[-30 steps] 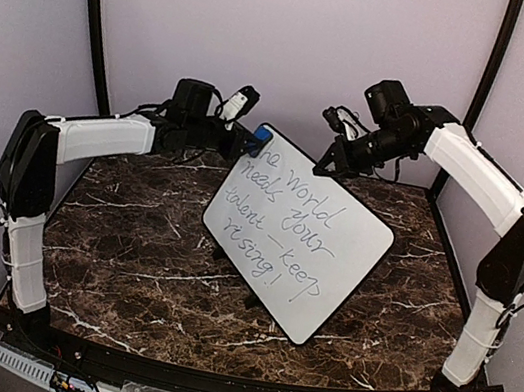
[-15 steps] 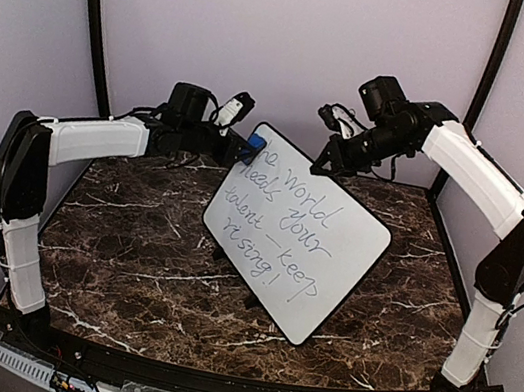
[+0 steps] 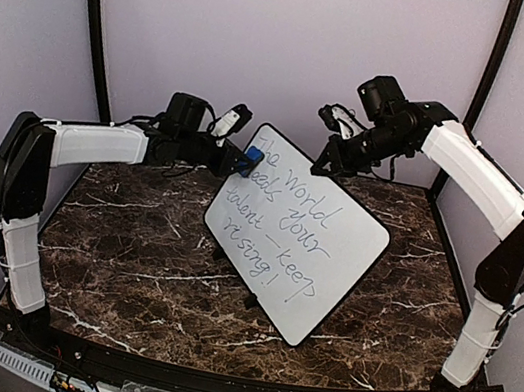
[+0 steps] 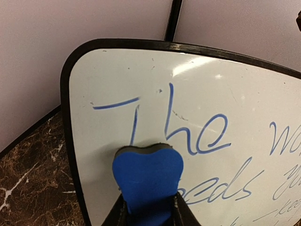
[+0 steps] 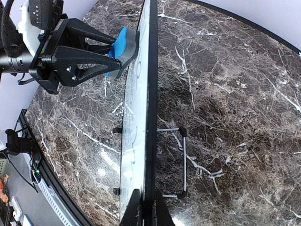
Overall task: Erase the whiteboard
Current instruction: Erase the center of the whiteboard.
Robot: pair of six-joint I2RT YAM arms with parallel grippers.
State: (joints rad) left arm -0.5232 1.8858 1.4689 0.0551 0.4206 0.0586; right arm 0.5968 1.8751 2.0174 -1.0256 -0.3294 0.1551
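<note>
The whiteboard (image 3: 301,233) stands tilted on a wire stand at the table's middle, with blue handwritten words across it. My left gripper (image 3: 238,159) is shut on a blue eraser (image 3: 251,161) and presses it against the board near its upper left corner. In the left wrist view the eraser (image 4: 148,179) covers the foot of the "T" in "The" on the whiteboard (image 4: 221,94), held by my left gripper (image 4: 148,214). My right gripper (image 3: 333,164) is shut on the board's top edge. In the right wrist view the right gripper (image 5: 145,209) pinches the whiteboard (image 5: 150,94), seen edge-on.
The dark marble table (image 3: 130,254) carries the board. The wire stand (image 5: 183,160) props the board from behind. Lilac walls with black corner posts (image 3: 96,14) close the back and sides. The left gripper and the eraser (image 5: 123,44) show in the right wrist view.
My left gripper has slid the eraser down from the board's top left corner onto its face, uncovering the word "The" in the top view. The right gripper still holds the top edge.
</note>
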